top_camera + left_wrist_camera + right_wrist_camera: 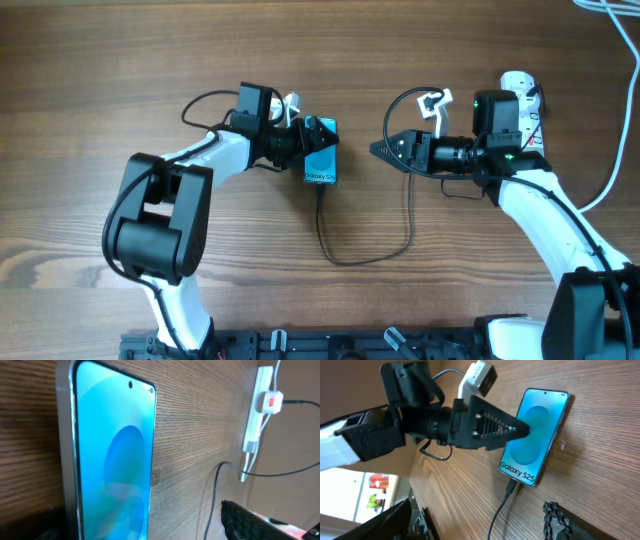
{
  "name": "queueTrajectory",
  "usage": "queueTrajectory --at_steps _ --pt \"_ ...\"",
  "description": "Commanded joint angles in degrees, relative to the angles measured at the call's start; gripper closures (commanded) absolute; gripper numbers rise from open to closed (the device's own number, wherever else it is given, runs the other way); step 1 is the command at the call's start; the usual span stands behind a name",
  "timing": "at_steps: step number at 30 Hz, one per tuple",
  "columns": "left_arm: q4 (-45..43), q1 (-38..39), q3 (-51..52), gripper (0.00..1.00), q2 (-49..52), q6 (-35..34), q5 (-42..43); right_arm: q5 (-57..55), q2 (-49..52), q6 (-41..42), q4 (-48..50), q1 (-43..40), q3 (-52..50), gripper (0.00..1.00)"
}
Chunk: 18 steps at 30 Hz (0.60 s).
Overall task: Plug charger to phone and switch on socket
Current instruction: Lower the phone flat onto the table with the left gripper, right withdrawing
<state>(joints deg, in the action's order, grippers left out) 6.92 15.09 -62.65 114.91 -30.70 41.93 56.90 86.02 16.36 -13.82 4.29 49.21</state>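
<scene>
The power strip (517,82) lies beside the right arm's wrist. The right claw (378,149) is spread wide and empty. The left claw (318,132) is spread at the phone (322,163), not pinching it. The cable (360,258) is plugged into the phone's end, between both claws.

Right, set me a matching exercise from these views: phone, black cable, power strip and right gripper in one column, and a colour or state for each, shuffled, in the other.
Column one:
1. phone
2. black cable
3. power strip
4. right gripper

Column two:
A. open, holding nothing
B. white with a red mark
C. turquoise screen facing up
D. loops over the table, one end plugged into the phone's bottom edge

Pairs: 1-C, 2-D, 3-B, 4-A.
</scene>
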Motion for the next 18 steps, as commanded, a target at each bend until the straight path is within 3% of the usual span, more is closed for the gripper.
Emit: queueTrajectory --at_steps 1,8,18 --pt "4.5 -0.9 2.6 0.0 3.4 0.2 -12.7 -0.4 -1.2 -1.2 -0.4 -2.2 0.4 0.14" --pt "7.1 -3.0 2.6 0.0 3.4 -1.7 -13.2 -1.4 -1.8 -1.4 -2.6 -5.7 0.7 0.14" --pt "12.8 -8.2 2.6 0.0 3.3 -5.5 -15.6 -19.1 -7.2 -2.7 -15.5 -8.5 6.7 0.13"
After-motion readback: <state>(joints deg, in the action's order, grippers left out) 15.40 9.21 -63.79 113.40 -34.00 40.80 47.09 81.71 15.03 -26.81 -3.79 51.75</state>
